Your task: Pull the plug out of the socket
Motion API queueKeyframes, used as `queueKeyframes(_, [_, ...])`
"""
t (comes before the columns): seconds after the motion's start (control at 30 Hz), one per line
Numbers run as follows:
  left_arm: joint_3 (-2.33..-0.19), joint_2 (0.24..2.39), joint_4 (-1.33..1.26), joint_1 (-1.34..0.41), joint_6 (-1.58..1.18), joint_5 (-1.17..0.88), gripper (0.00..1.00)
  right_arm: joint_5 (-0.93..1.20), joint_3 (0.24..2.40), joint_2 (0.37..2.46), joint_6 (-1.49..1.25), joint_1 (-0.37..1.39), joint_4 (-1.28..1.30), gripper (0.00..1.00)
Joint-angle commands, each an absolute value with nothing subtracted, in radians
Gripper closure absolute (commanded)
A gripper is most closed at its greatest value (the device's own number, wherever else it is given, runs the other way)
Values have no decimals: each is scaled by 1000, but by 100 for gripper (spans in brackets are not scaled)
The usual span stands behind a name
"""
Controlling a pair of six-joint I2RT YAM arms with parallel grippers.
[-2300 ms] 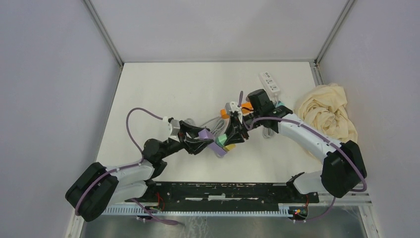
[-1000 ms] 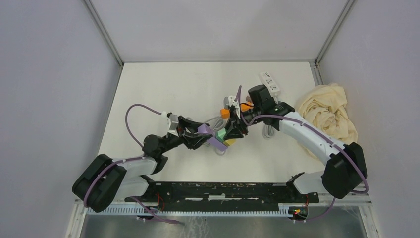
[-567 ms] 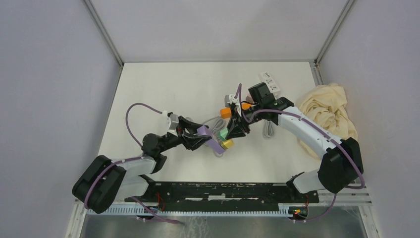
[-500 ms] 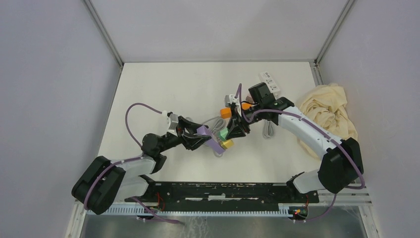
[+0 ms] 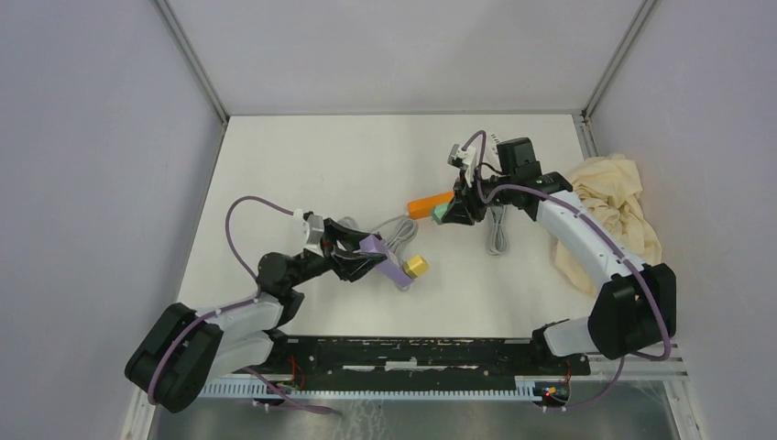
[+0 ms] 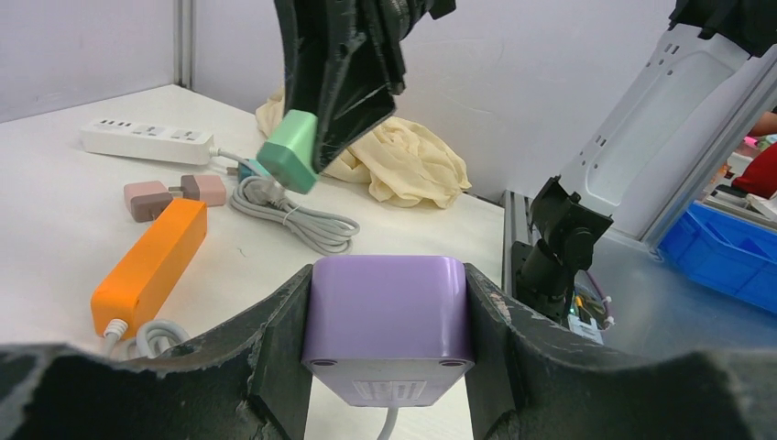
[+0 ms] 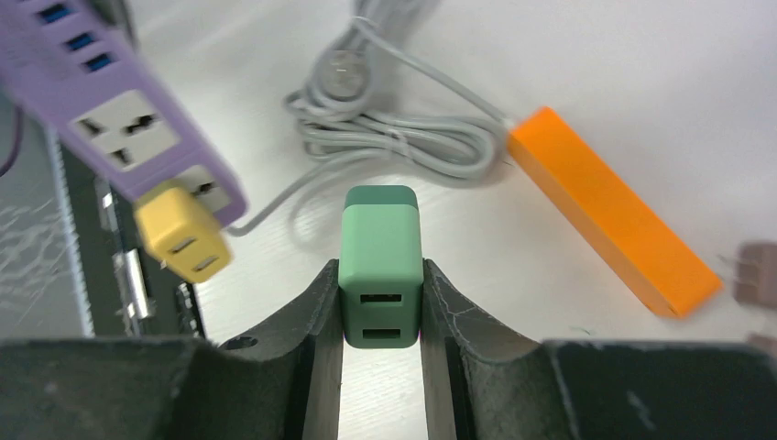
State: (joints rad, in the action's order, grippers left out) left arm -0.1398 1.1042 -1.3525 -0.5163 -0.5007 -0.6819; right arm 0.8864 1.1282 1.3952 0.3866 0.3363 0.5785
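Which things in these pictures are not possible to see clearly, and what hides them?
Pins of the green plug: right wrist view shows only its USB end; its own body hides them.
Sockets of the purple strip: left wrist view shows only its end face.
The white strip: in top view, mostly behind the right arm.
The pink adapter: right wrist view, blurred, cut by the right edge.
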Motion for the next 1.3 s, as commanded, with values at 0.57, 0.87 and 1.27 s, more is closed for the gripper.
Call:
queueKeyframes(0.57, [-64, 1002, -1449, -508, -618, -558, 97, 382, 1330, 1662, 251, 275, 701, 93])
queueKeyframes(0.87, [-69, 1006, -1464, -509, -630, -563, 97, 393, 1385, 1755, 278, 240, 784, 88])
queueKeyframes(1.27, [-66, 996, -1474, -508, -648, -566, 97, 335, 1381, 1803, 269, 216, 766, 73])
